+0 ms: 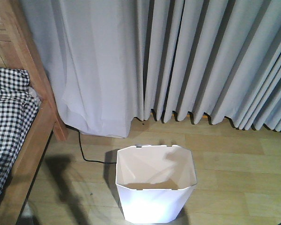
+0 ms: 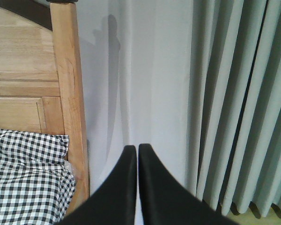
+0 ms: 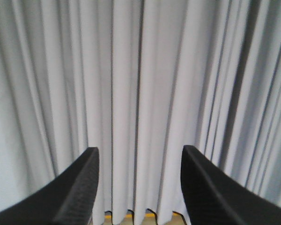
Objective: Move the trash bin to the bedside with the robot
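Even, bright indoor light, cool cast. Trash bin point(image 1: 155, 185) front face overexposed, near blown out. Soft dark shadows on floor point(image 1: 234, 159) left of bin and under bed frame point(image 1: 35, 136). Faint shadow streak on curtain point(image 2: 145, 75) in left wrist view. Right wrist view slightly soft; fingers point(image 3: 79, 187) blurred at edges.

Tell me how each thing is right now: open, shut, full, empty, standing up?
trash bin: upright on the floor, no lid, looks empty
left tool: shut, holding nothing
right tool: open, holding nothing
curtains: drawn closed, hanging to the floor
checked bedding: rumpled on the bed
black cable: lying loose on the floor
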Available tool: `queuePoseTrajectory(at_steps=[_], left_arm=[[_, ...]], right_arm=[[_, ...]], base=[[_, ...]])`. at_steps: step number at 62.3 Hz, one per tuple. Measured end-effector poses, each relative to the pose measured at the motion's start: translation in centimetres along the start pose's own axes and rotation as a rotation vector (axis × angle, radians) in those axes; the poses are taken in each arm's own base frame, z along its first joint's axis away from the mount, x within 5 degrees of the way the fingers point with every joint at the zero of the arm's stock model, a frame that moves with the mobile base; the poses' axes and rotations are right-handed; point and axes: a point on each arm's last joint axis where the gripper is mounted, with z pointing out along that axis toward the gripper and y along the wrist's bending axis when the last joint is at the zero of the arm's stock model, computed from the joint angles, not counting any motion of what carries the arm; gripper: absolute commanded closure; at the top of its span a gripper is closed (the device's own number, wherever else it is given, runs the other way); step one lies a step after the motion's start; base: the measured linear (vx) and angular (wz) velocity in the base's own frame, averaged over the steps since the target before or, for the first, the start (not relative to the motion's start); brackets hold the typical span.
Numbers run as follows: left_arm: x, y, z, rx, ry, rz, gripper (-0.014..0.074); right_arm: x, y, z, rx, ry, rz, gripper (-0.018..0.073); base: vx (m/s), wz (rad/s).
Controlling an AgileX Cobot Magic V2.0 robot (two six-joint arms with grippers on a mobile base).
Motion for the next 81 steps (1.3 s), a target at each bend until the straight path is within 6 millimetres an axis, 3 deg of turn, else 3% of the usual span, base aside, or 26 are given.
queuePoseTrajectory(at_steps=[6,12,14,60,70,81], left_arm=[[0.0,0.0,0.0,0.0,0.0,0.0,0.0602],[0.0,0.0,0.0,0.0,0.0,0.0,0.0602],[0.0,0.0,0.0,0.0,0.0,0.0,0.0602],[0.0,0.0,0.0,0.0,0.0,0.0,0.0602],[0.0,0.0,0.0,0.0,0.0,0.0,0.0602],[0.0,0.0,0.0,0.0,0.0,0.0,0.0602]], right_arm=[[0.1,0.0,0.0,0.005,-0.002,0.001,0.0299],[0.1,-0.1,0.0,0.006,-0.006,0.012,0.054],[0.1,-0.1,0.0,0.006,-0.006,0.023,0.0577],[0.2,0.0,-0.1,0.005,-0.017,0.085,0.057],[2.0,0.4,-1.0,-0.048,-0.077,0.04,0.057],[5.6,1.0,-1.7,-0.139,-0.067,0.026,0.057]], base=[[0.0,0.0],[0.0,0.0],[0.0,0.0],[0.0,0.0],[0.0,0.0],[0.0,0.0]])
